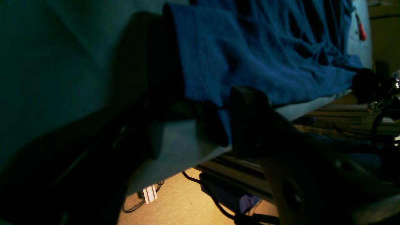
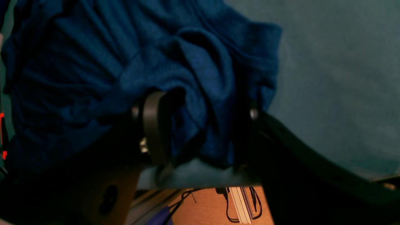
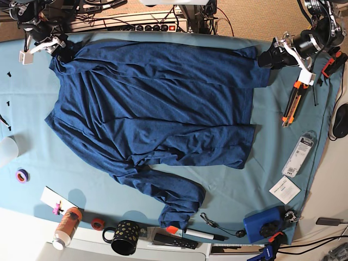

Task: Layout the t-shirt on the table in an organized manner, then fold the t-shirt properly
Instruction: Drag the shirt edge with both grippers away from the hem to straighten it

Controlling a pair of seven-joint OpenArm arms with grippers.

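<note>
**A:** Two arms, both parked at the top edge of the base view. The big dark navy heathered t-shirt [image 3: 157,103] is spread across the wide table [image 3: 283,163] with its light teal cloth, one long fold trailing toward the bottom middle.

**B:** Where are the grippers relative to it?

**A:** The right gripper [image 3: 58,50] sits at the shirt's upper-left corner, and the left gripper [image 3: 270,58] at the upper-right corner. Both reach in from past the table edge.

**B:** Holding it?

**A:** On the right wrist view the jaws stand wide with bunched fabric between them, not pinched. On the left wrist view the shirt's corner hangs between spread fingers [image 1: 250,118] at the table edge, loose too.
</note>
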